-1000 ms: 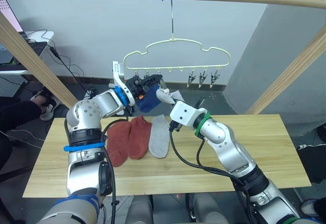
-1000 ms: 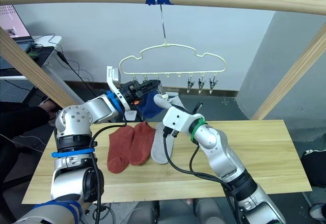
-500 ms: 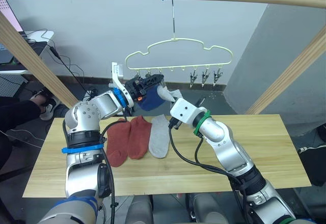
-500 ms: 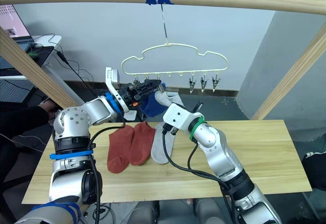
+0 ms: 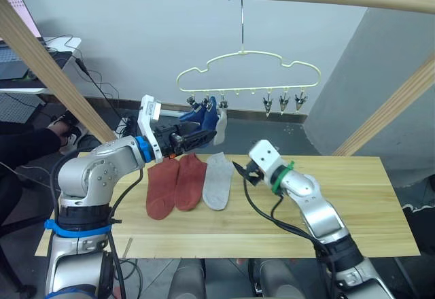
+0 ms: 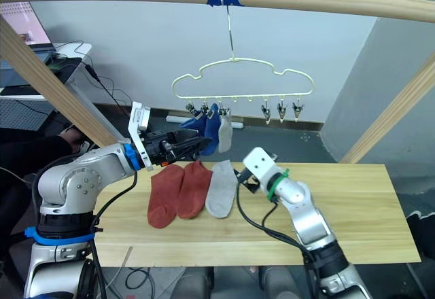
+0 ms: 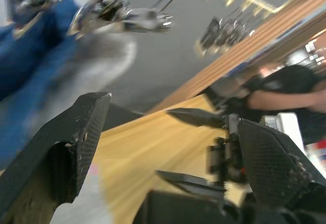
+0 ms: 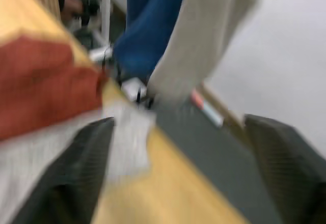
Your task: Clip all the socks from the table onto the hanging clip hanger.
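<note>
From the head cam I've got three socks clipped on the hanger (image 5: 249, 75): two blue (image 5: 201, 119) and a grey one (image 5: 221, 124). Two red socks (image 5: 175, 183) and another grey (image 5: 218, 180) lie side by side on the desk (image 5: 353, 197). Left wrist cam: left gripper (image 7: 168, 137) released, nothing in it, just below the clips. Right wrist cam: right gripper (image 8: 178, 173) also spread and empty, low over the desk.
</note>
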You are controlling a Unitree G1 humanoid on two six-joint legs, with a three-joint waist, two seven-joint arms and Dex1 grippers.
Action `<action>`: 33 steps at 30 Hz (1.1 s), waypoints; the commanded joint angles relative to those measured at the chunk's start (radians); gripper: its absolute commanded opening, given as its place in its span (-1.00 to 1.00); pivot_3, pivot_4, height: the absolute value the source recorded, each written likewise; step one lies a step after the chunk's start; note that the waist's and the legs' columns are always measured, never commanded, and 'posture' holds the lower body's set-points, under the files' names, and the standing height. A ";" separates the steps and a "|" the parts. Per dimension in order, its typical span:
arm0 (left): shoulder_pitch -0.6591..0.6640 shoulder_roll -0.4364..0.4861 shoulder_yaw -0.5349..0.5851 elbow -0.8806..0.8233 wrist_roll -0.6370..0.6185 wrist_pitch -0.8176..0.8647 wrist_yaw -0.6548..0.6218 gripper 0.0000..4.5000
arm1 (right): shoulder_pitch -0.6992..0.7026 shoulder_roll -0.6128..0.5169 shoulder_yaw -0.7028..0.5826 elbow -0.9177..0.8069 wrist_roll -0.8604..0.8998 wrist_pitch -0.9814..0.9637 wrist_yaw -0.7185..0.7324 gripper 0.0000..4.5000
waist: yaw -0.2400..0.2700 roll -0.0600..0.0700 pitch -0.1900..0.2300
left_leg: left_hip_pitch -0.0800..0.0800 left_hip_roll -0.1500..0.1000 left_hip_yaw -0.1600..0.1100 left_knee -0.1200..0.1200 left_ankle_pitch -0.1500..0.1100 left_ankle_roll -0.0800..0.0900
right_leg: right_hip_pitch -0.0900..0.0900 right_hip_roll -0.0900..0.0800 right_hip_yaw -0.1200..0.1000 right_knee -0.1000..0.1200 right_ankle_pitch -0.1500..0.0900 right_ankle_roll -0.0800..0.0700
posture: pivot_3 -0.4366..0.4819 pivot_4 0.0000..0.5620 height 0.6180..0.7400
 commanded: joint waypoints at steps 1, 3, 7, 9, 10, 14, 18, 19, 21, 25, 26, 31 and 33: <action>0.060 0.006 -0.045 -0.052 0.106 -0.180 -0.036 1.00 | 0.069 -0.049 -0.106 -0.120 0.091 -0.001 0.033 0.98 | 0.005 0.000 0.000 | 0.000 0.000 0.000 0.000 0.000 0.000 | 0.000 0.000 0.000 0.000 0.000 0.000 | -0.05 -0.33 1.00; 0.090 0.003 -0.062 -0.058 0.152 -0.260 -0.050 1.00 | 0.091 -0.058 -0.145 -0.159 0.141 0.019 0.047 0.98 | 0.008 0.000 0.000 | 0.000 0.000 0.001 0.000 0.000 0.000 | 0.000 0.000 0.001 0.000 0.000 0.000 | -0.06 -0.35 1.00; 0.138 -0.017 -0.076 -0.072 0.209 -0.391 -0.064 1.00 | 0.116 -0.066 -0.212 -0.230 0.211 0.056 0.043 0.98 | 0.007 0.000 0.000 | 0.001 0.001 0.000 0.000 0.000 0.000 | 0.000 0.001 0.000 0.001 0.000 0.000 | -0.08 -0.36 1.00; 0.149 -0.029 -0.075 -0.076 0.211 -0.419 -0.065 1.00 | 0.122 -0.068 -0.226 -0.263 0.235 0.073 0.042 0.98 | 0.008 0.000 0.000 | 0.000 0.001 0.000 0.000 0.000 0.000 | 0.000 0.001 0.000 0.001 0.000 0.000 | -0.08 -0.37 1.00; 0.155 -0.026 -0.083 -0.080 0.221 -0.439 -0.076 1.00 | 0.123 -0.066 -0.232 -0.285 0.247 0.081 0.037 0.98 | 0.007 0.000 0.000 | 0.000 0.001 0.001 0.000 0.000 0.000 | 0.000 0.001 0.001 0.000 0.000 0.000 | -0.09 -0.37 1.00; 0.165 -0.015 -0.095 -0.084 0.223 -0.460 -0.121 1.00 | 0.111 -0.040 -0.241 -0.387 0.283 0.154 -0.013 0.98 | 0.007 0.000 0.000 | 0.000 0.000 0.001 0.000 0.000 0.000 | 0.000 0.001 0.001 0.000 0.000 0.000 | -0.09 -0.37 1.00; 0.155 -0.022 -0.068 -0.077 0.195 -0.426 -0.116 1.00 | 0.081 -0.006 -0.235 -0.443 0.294 0.215 -0.069 0.82 | 0.006 0.000 0.000 | 0.000 0.001 0.000 0.000 0.000 0.000 | 0.000 0.001 0.001 0.001 0.000 0.000 | -0.09 -0.34 1.00; 0.148 -0.028 -0.058 -0.075 0.181 -0.408 -0.106 1.00 | 0.067 0.004 -0.229 -0.452 0.291 0.228 -0.086 0.71 | 0.006 0.000 0.000 | 0.000 0.001 0.001 0.000 0.000 0.000 | 0.000 0.001 0.001 0.001 0.000 0.000 | -0.09 -0.34 1.00; 0.147 -0.024 -0.054 -0.088 0.169 -0.405 -0.115 1.00 | 0.044 0.018 -0.213 -0.464 0.280 0.250 -0.113 0.46 | 0.006 0.000 0.000 | 0.000 0.000 0.001 0.000 0.000 0.000 | 0.000 0.001 0.001 0.001 0.000 0.000 | -0.09 -0.34 1.00; 0.172 0.009 -0.075 -0.107 0.247 -0.514 -0.149 1.00 | 0.011 0.049 -0.187 -0.468 0.262 0.263 -0.166 0.46 | 0.006 0.000 0.000 | 0.000 0.001 0.000 0.000 0.000 0.000 | 0.000 0.001 0.000 0.000 0.000 0.000 | -0.07 -0.32 1.00; 0.177 0.014 -0.063 -0.111 0.206 -0.498 -0.184 1.00 | 0.003 0.063 -0.181 -0.465 0.258 0.263 -0.183 0.46 | 0.006 0.000 0.000 | 0.000 0.001 0.000 -0.001 0.000 0.000 | 0.000 0.001 0.000 0.000 0.000 0.000 | -0.06 -0.32 1.00; 0.196 0.016 -0.022 -0.098 0.190 -0.584 -0.232 1.00 | -0.030 0.111 -0.152 -0.444 0.246 0.253 -0.238 0.46 | 0.006 0.000 0.000 | 0.000 0.001 0.001 -0.001 0.000 0.000 | 0.000 0.001 0.001 0.000 0.000 0.000 | -0.05 -0.31 1.00; 0.199 0.013 -0.006 -0.105 0.162 -0.567 -0.227 1.00 | -0.040 0.125 -0.145 -0.433 0.243 0.250 -0.256 0.38 | 0.006 0.000 0.000 | 0.000 0.001 0.000 -0.001 0.000 0.000 | -0.001 0.001 0.000 0.001 0.000 0.000 | -0.04 -0.31 1.00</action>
